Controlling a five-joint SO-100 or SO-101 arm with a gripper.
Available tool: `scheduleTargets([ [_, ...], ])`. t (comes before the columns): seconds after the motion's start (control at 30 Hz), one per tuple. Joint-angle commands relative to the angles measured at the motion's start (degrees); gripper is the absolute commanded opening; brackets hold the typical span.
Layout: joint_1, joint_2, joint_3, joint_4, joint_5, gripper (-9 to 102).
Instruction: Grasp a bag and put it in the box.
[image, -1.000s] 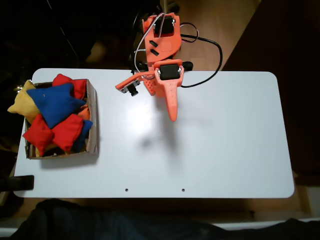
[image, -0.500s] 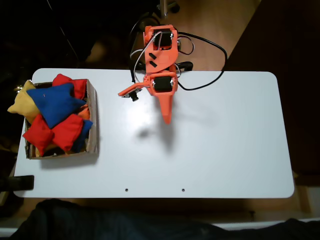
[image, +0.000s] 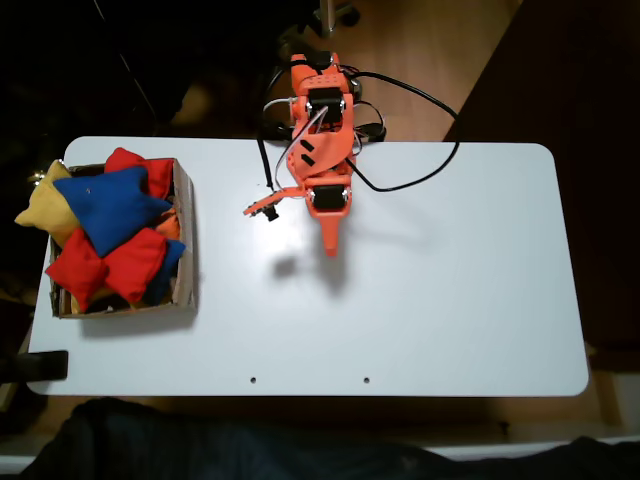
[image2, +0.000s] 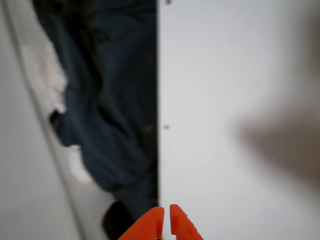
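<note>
Fixed view, 9 o'clock edge of table (image: 450, 300): box (image: 186, 240) heaped with bags. Red bag (image: 135, 262) lies at its 6 o'clock side, blue bag (image: 105, 205) overlapping above, yellow bag (image: 40, 208) spilling over 9 o'clock wall. Toward 12 o'clock of table: my pincer (image: 330, 248), tips pointing to 6 o'clock, holding nothing. Wrist view: my pincer (image2: 166, 220) tips nearly together, thin slit between, over table edge; dark cloth (image2: 110, 125) beyond.

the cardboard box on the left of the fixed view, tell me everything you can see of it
The shallow brown cardboard box sits flat at the left end of the white table, thin walls upright, roughly square. It is piled past its rim with cloth beanbags: a blue one on top, red ones around it, and a yellow one hanging over its left edge. The orange gripper is well apart from it.
</note>
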Motion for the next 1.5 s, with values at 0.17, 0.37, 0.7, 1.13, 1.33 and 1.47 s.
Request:
scheduleTargets([
  [0.17,-0.09,0.44,4.04,1.32,-2.11,0],
  [0.37,-1.05,0.44,5.54,4.92,-3.43,0],
  [0.7,-0.35,0.44,6.94,8.0,-2.37,0],
  [1.13,-0.18,0.44,5.45,14.24,-0.62,0],
  [1.33,0.09,0.44,5.36,14.77,-0.44,0],
  [1.47,0.09,0.44,5.36,14.77,-0.44,0],
])
